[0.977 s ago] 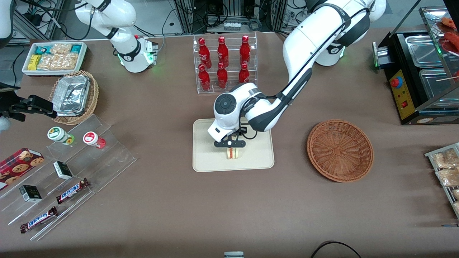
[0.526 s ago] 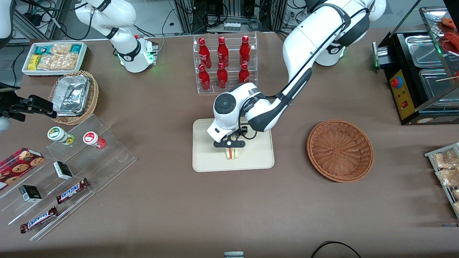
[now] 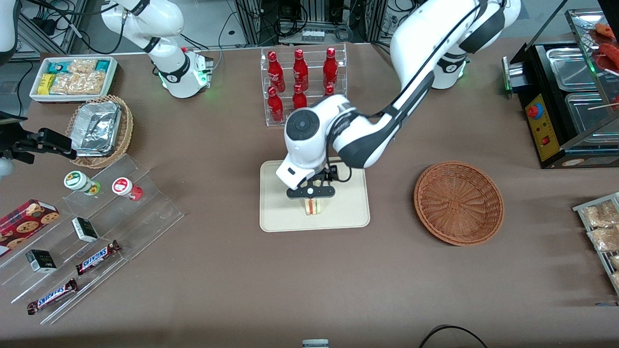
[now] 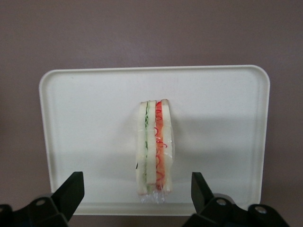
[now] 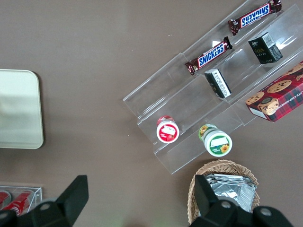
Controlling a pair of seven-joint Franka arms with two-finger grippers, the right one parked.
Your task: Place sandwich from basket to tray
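Observation:
The sandwich (image 3: 314, 206) (image 4: 154, 151) stands on its edge on the cream tray (image 3: 280, 212) (image 4: 85, 127), its red and green filling layers showing through clear wrap. My left gripper (image 3: 310, 192) (image 4: 137, 198) hovers well above the sandwich, open, with both fingers spread wide and clear of the bread. Nothing is between them. The reddish-brown wicker basket (image 3: 458, 202) sits empty on the table, beside the tray toward the working arm's end.
A clear rack of red bottles (image 3: 302, 84) stands farther from the front camera than the tray. A tan basket with foil trays (image 3: 101, 129), a white snack bin (image 3: 72, 77) and acrylic steps with candy bars (image 3: 92, 232) lie toward the parked arm's end.
The gripper has let go of the sandwich and risen well above it. The sandwich stays standing on the tray.

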